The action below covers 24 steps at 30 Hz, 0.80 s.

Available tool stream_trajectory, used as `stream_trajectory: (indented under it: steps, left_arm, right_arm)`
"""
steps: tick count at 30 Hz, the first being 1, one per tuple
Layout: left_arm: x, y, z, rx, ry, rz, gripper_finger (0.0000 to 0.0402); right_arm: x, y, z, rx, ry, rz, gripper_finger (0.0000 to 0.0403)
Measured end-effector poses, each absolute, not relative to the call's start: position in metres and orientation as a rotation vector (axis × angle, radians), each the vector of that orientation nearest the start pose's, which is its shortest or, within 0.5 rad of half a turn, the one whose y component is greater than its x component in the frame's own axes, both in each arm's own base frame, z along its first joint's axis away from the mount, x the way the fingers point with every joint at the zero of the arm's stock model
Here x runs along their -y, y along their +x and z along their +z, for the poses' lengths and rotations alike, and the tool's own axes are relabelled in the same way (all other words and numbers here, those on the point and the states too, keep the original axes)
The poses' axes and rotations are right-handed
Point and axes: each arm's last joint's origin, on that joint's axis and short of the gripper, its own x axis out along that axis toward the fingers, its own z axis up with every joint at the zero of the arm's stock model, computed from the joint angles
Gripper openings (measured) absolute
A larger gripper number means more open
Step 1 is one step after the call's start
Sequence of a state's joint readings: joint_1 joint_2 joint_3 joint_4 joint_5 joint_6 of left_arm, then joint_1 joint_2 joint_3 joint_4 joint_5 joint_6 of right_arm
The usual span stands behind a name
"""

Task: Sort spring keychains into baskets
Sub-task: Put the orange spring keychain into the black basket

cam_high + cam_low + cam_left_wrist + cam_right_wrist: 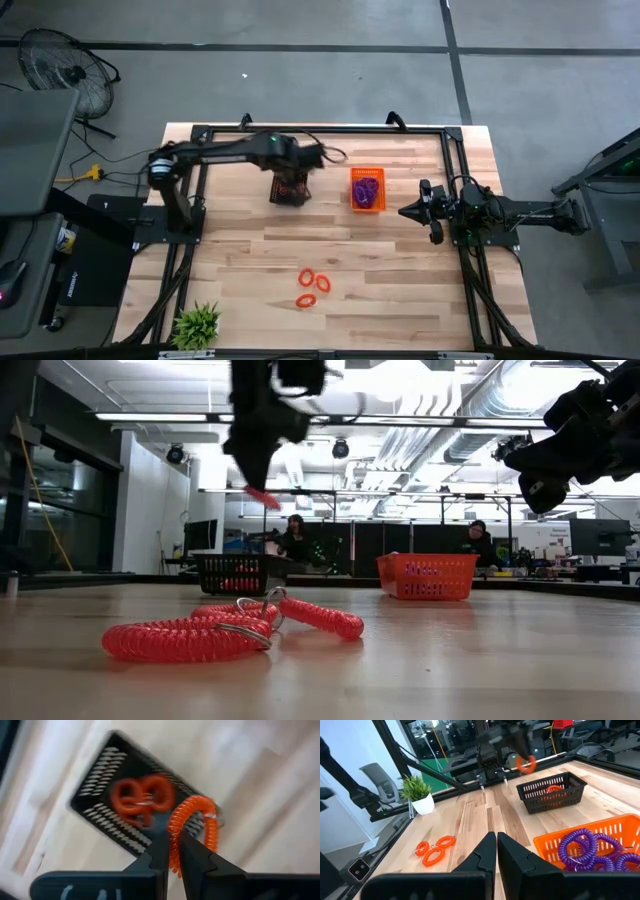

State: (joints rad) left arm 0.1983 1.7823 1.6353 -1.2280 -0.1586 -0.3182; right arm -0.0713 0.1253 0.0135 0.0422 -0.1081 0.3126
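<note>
- High view: a pale wooden table (400, 290) stands on a grey floor, with a fan (60, 62) at the far left corner of the room and a small green plant (197, 325) at the table's near left corner. The left gripper (292, 172) hangs over the black basket (289, 190); the orange basket (367, 189) lies beside it, filled with purple keychains (367, 187). Three orange-red keychains (312, 285) lie loose on the boards, well apart from both baskets. The right gripper (412, 211) waits near the orange basket.
- Low view: two seated people (296, 540) show in the room behind the table.
- Left wrist view: the left gripper's fingers are clamped on one orange-red keychain (192, 827), above the black basket that holds more of them.
- Right wrist view: the right gripper's fingers are pressed together, holding nothing.
</note>
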Motion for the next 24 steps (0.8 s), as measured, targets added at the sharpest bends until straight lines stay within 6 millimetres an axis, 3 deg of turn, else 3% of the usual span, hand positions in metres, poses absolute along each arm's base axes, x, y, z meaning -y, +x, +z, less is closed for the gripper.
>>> stream_trajectory:
  steps: [4, 9, 19, 24]
  left_arm:
    - [-0.093, 0.309, 0.277, -1.246, -0.418, 0.649, 0.0026]
    - [-0.109, 0.295, 0.26, -1.179, -0.575, 0.763, 0.0026]
    - [-0.12, 0.316, 0.24, -1.063, -0.676, 0.861, 0.0026]
    - [-0.121, 0.32, 0.228, -1.101, -0.678, 0.874, 0.0026]
  right_arm:
    - [0.004, 0.104, 0.162, -0.074, 0.318, 0.026, 0.0011]
    - [0.004, 0.104, 0.162, -0.075, 0.319, 0.026, 0.0011]
    - [0.004, 0.104, 0.162, -0.075, 0.318, 0.026, 0.0011]
    - [0.004, 0.104, 0.162, -0.074, 0.319, 0.026, 0.0011]
